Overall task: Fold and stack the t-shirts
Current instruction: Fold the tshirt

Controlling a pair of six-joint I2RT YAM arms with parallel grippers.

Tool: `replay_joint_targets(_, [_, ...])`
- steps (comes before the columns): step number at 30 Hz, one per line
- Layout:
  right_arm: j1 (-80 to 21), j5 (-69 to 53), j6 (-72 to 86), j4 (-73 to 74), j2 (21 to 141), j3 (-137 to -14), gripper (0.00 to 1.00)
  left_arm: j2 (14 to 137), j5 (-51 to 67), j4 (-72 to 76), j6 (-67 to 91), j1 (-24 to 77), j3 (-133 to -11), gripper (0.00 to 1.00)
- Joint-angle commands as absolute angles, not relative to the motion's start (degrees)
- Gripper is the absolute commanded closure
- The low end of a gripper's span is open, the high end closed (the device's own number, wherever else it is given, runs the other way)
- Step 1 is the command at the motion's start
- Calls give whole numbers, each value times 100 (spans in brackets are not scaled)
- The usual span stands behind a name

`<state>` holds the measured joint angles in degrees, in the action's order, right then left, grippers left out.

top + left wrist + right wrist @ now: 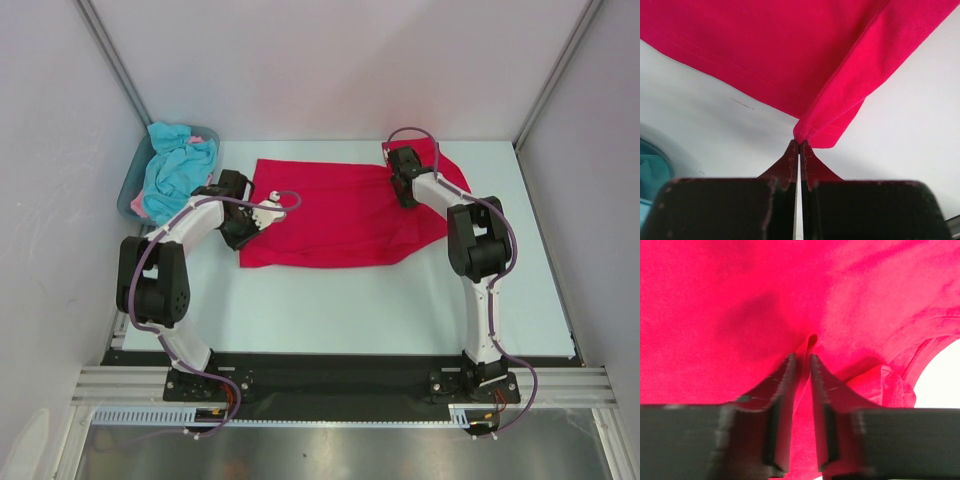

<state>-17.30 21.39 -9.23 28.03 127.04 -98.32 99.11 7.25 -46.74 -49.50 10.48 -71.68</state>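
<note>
1. One crimson red cloth t-shirt (pixel 330 215) lies spread on the white table (pixel 350 310), in the middle and nearer the far edge than the near one. Its long axis runs from the left edge toward the right edge.
2. Its hemmed end faces the left edge. Its bunched end, seemingly collar and sleeve, reaches toward the far right corner.
3. The left gripper (pixel 243 228) sits at the shirt's near-left corner. Its jaws are closed together, with the folded tip of that corner pinched at the very fingertips.
4. The right gripper (pixel 405 188) is pressed into the shirt's right end, on the far side. Its jaws stand narrowly apart with a ridge of red cloth pinched up between them. We judge that hold shallow.
5. The cloth stretches from the left jaws toward the right ones, and each arm is nearest its own end. Since the two holds sit roughly diagonal, we judge any lift must move both together or the shirt twists.
6. A turquoise-blue cloth t-shirt (pixel 175 170) lies crumpled in the grey-blue plastic tub (pixel 128 190) at the far left corner, apart from the red one.
</note>
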Motion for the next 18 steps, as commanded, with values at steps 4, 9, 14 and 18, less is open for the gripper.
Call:
replay_joint_targets(4, [-1749, 2215, -967, 2663, 12595, -9861, 99, 9870, 870, -4588, -4860, 1107, -7400, 100])
replay_joint_targets(9, [-1819, 2346, -1194, 2654, 12349, -9879, 100, 9897, 870, -4597, -4869, 1125, -7400, 100])
replay_joint_targets(14, [-1854, 2155, -1599, 2847, 11604, -9826, 100, 9896, 791, -4605, -4957, 1125, -7374, 100])
replay_joint_targets(18, [-1811, 1320, -1863, 3435, 11049, -9581, 100, 9905, 747, -4605, -5062, 1125, -7383, 100])
